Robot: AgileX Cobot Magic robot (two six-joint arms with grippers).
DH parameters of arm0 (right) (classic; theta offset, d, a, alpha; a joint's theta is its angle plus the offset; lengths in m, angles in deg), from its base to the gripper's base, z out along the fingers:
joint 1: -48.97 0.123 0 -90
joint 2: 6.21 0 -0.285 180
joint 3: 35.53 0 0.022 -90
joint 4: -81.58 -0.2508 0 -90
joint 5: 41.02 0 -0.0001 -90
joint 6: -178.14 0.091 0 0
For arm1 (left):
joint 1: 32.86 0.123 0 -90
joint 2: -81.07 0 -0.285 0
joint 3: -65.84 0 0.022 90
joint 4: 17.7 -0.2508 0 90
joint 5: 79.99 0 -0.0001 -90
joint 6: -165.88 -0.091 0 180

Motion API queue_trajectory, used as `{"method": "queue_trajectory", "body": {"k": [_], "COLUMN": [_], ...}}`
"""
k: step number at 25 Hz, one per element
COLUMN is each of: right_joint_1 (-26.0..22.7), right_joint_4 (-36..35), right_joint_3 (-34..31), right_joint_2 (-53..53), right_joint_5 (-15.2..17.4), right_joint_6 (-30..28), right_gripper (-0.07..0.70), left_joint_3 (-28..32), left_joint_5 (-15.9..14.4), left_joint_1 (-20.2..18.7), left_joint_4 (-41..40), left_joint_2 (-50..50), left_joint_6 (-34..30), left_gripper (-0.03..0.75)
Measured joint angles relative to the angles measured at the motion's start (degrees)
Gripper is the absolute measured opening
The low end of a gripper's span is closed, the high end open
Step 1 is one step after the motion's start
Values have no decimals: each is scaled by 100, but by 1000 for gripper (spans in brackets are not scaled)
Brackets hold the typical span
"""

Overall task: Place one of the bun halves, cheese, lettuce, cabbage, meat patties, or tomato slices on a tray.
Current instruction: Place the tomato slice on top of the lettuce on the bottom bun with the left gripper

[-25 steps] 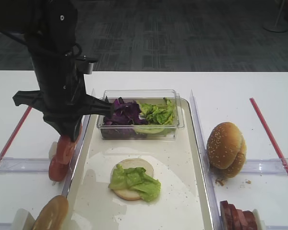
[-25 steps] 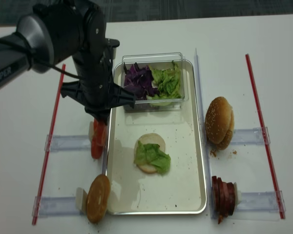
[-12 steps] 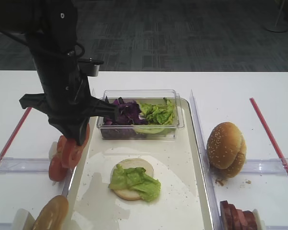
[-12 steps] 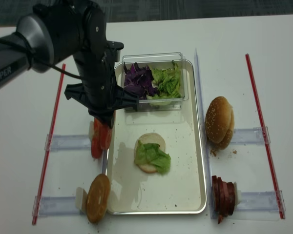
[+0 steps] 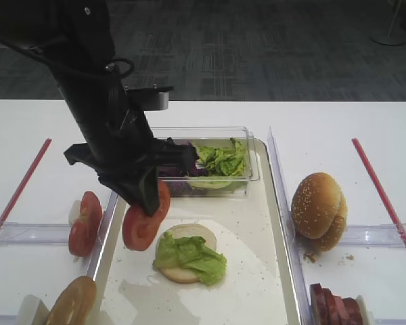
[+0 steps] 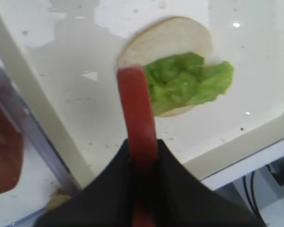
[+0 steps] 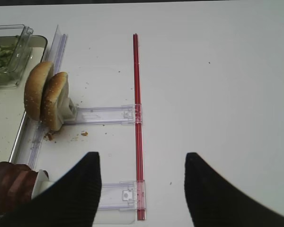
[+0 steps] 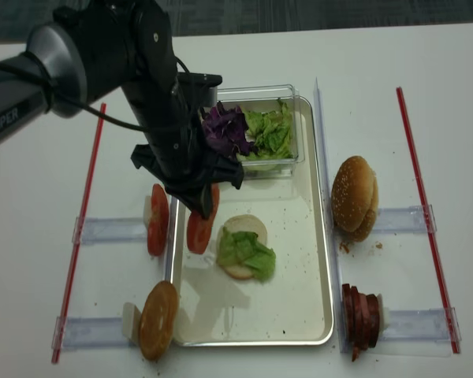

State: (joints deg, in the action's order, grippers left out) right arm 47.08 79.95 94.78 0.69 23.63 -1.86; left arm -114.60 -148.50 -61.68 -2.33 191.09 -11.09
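Observation:
My left gripper (image 5: 151, 203) is shut on a red tomato slice (image 5: 142, 227), holding it upright on edge just above the left part of the cream tray (image 5: 260, 271). In the left wrist view the tomato slice (image 6: 135, 99) stands between the black fingers, with a bun half (image 6: 175, 38) topped with lettuce (image 6: 189, 85) lying on the tray beyond it. Other tomato slices (image 8: 158, 220) remain in a rack left of the tray (image 8: 299, 268). My right gripper (image 7: 141, 156) stands open over bare table, holding nothing.
A clear box (image 5: 196, 172) at the tray's far end holds purple cabbage (image 8: 225, 130) and lettuce (image 8: 270, 130). Sesame bun halves (image 5: 318, 210) and meat patties (image 5: 335, 308) stand in racks right of the tray. Another bun half (image 5: 71, 305) sits front left. Red strips (image 7: 136, 118) mark the sides.
The left gripper has lifted one tomato slice off the left rack and carried it right, over the tray rim, toward the bun half with lettuce.

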Motion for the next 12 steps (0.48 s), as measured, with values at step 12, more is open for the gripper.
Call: {"method": "queue_trajectory", "body": {"k": [12], "right_joint_1": [0], "right_joint_4": [0], "right_joint_3": [0], "right_joint_2": [0], "right_joint_5": [0], "right_joint_6": [0], "right_gripper": [427], "left_joint_3": [0], "left_joint_5": [-22], "left_joint_1": [0], "left_joint_4": [2165], "left_joint_2": [0], "left_joint_6": [-1578], "left_gripper": [41]}}
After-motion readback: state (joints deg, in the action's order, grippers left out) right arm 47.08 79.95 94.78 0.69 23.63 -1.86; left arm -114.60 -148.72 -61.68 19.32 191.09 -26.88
